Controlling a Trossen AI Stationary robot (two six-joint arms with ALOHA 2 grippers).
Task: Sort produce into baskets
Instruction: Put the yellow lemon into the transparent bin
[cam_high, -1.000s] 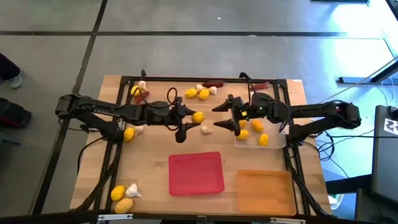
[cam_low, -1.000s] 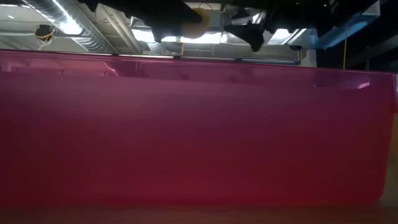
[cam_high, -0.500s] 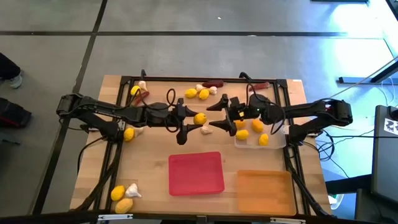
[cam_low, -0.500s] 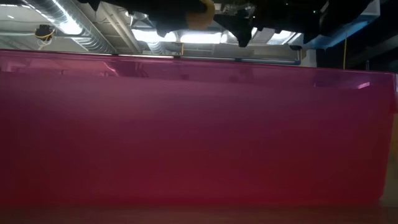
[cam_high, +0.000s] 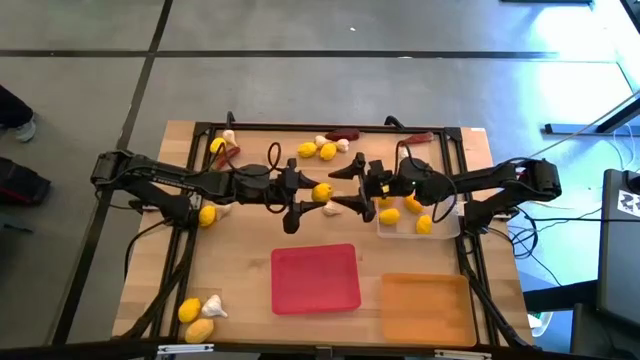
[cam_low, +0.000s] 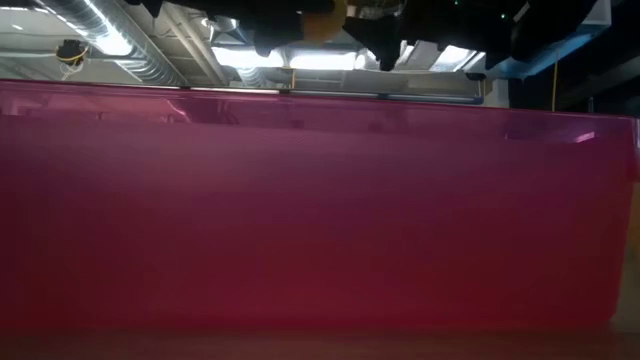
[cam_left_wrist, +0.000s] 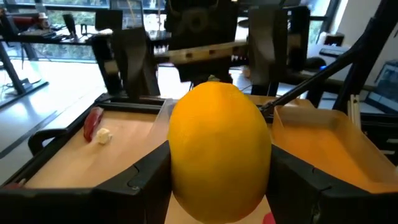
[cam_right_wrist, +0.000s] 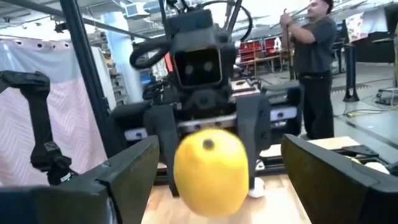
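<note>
Up front, the red tray sits empty at the near edge with the orange tray to its right, and three bits of produce lie at the near left corner. Mid-table, the left gripper is pinching a lemon off the wood. Facing it from the right, the right gripper has its claw spread wide around nothing, just beside that lemon. The clear tray behind it holds four lemons. More lemons, garlic and chilies lie scattered along the far edge.
</note>
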